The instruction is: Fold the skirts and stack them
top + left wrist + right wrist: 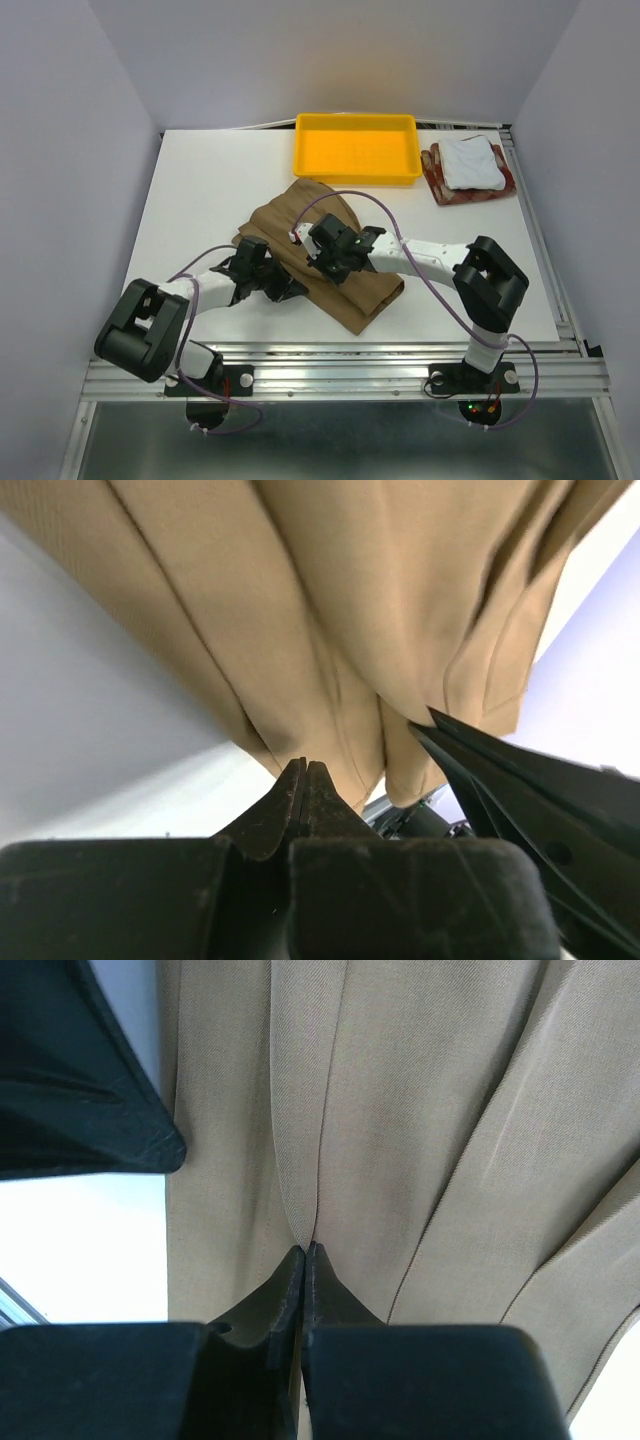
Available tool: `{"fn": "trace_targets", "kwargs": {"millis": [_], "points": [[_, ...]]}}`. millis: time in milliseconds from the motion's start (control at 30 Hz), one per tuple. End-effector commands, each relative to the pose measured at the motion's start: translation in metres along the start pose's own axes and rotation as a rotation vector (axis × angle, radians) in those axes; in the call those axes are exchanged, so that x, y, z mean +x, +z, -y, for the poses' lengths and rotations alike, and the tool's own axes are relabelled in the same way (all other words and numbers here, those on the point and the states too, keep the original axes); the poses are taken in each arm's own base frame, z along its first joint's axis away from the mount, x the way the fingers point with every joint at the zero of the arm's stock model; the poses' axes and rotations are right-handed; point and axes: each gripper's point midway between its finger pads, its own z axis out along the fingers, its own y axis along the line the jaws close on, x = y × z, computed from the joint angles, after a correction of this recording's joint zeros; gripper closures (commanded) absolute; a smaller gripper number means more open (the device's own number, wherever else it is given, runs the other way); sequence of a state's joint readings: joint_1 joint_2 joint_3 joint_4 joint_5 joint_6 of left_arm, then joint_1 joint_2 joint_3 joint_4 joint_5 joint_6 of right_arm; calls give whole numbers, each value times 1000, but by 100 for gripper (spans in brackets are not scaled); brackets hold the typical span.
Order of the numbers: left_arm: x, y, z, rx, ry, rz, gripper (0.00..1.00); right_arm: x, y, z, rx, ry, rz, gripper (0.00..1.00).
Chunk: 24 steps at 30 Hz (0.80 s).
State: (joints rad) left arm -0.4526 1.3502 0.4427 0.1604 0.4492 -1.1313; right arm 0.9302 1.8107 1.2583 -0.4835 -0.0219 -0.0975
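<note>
The tan-brown pleated skirt (pixel 290 215) lies rumpled in the middle of the table. My left gripper (pixel 270 280) is at its near left edge, jaws shut, and the cloth's edge (pixel 330 630) reaches its tips (pixel 304 764). My right gripper (pixel 322 262) is over the skirt's middle, shut on a pinched pleat (pixel 400 1110) at its tips (pixel 305 1248). The two grippers are close together. The white skirt (pixel 470 162) lies folded on the red-and-beige checked skirt (pixel 438 186) at the back right.
A yellow plastic tray (pixel 355 178) stands at the back centre, just beyond the tan skirt. The table's metal rail (pixel 340 350) runs along the near edge. Walls close in on the left, right and back.
</note>
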Motion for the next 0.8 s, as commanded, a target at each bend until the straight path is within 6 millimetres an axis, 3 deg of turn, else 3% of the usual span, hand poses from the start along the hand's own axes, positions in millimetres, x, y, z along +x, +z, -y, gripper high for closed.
{"fn": "trace_targets", "kwargs": {"millis": [0, 200, 533, 767], "points": [[-2, 9, -2, -13, -30, 1, 100, -21, -10, -2, -3, -6, 54, 99], [-9, 18, -22, -108, -44, 25, 100, -30, -20, -13, -58, 21, 83, 99], [-11, 16, -26, -123, -42, 47, 100, -63, -50, -33, -163, 104, 152, 99], [-9, 10, -29, -132, -44, 50, 100, -61, -50, -48, -255, 178, 114, 99]]}}
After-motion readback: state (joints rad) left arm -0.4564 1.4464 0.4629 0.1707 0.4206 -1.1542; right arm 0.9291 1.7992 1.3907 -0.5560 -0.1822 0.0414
